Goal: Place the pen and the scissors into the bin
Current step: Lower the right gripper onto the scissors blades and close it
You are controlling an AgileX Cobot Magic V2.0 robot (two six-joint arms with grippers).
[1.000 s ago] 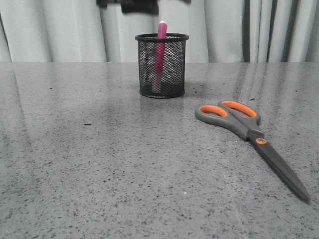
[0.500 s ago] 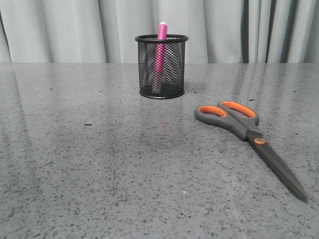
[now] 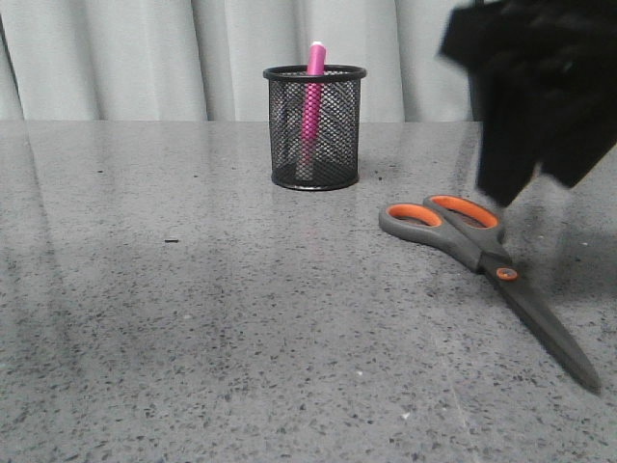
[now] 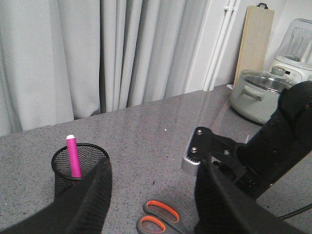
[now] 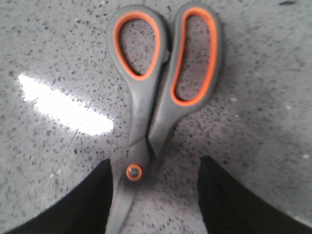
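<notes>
Two task things show on the grey speckled tabletop (image 3: 193, 318): the pen (image 3: 311, 101) stands nearly upright inside the bin (image 3: 314, 127), its tip poking above the rim, and the scissors (image 3: 482, 256) lie flat and closed to the bin's right and nearer the camera. In the front view their long axis runs diagonally — orange-lined handles toward the bin and the far side, blades pointing toward the near right edge of the picture. The orange pivot ring (image 3: 506, 274) sits between handles and blades.

Bare tabletop lies to the left of the bin and scissors and in front of them; the blade tip ends close to the right border of the front view. Bin and scissors are apart, not touching. Curtains (image 3: 145, 58) hang behind the table.

In the front view the right arm is a dark blurred mass above the scissor handles; its hand (image 5: 153, 195) shows in the right wrist view with fingers (image 5: 229, 204) spread, one on each side of the scissors (image 5: 156, 97) near the pivot — holding nothing, and whether they touch the tabletop I cannot tell. The left hand (image 4: 153, 204) is raised over the table, fingers (image 4: 92, 200) spread and empty; its view shows the bin (image 4: 78, 165) with the pen (image 4: 73, 156) and the scissor handles (image 4: 161, 222).
</notes>
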